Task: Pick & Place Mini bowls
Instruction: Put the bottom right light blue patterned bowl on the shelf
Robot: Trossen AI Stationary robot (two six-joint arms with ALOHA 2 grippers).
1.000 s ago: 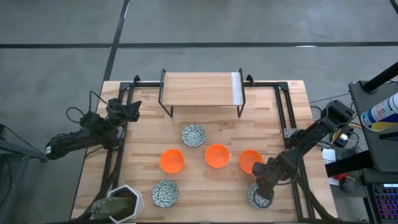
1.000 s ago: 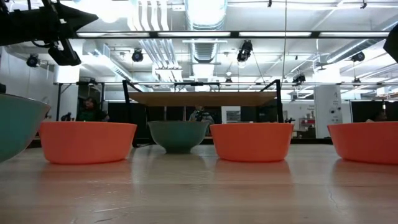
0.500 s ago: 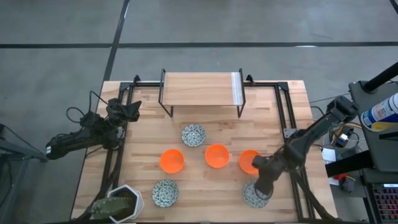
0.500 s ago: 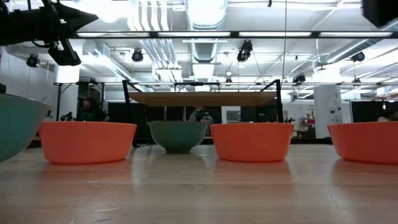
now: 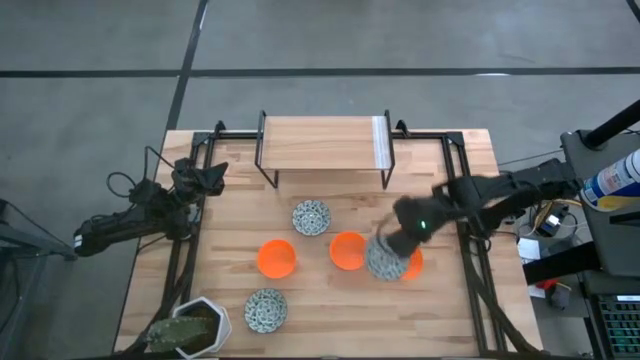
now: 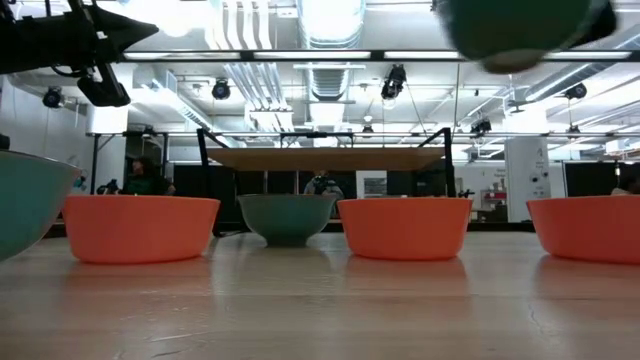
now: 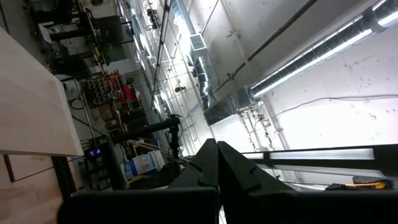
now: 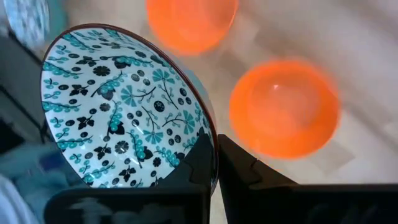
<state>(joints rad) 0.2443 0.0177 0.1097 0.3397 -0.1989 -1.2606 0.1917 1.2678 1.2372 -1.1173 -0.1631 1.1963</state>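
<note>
Our right pincer [image 8: 214, 163] pinches a patterned bowl [image 8: 124, 106] by its rim, aloft; five bowls remain on the table [image 5: 440, 160], none stacked yet.

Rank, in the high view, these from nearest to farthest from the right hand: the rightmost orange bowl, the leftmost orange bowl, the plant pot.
The right hand holds a patterned bowl in the air.
1. Rightmost orange bowl, partly under it.
2. Leftmost orange bowl, toward the table's left.
3. Plant pot, front-left corner.
</note>
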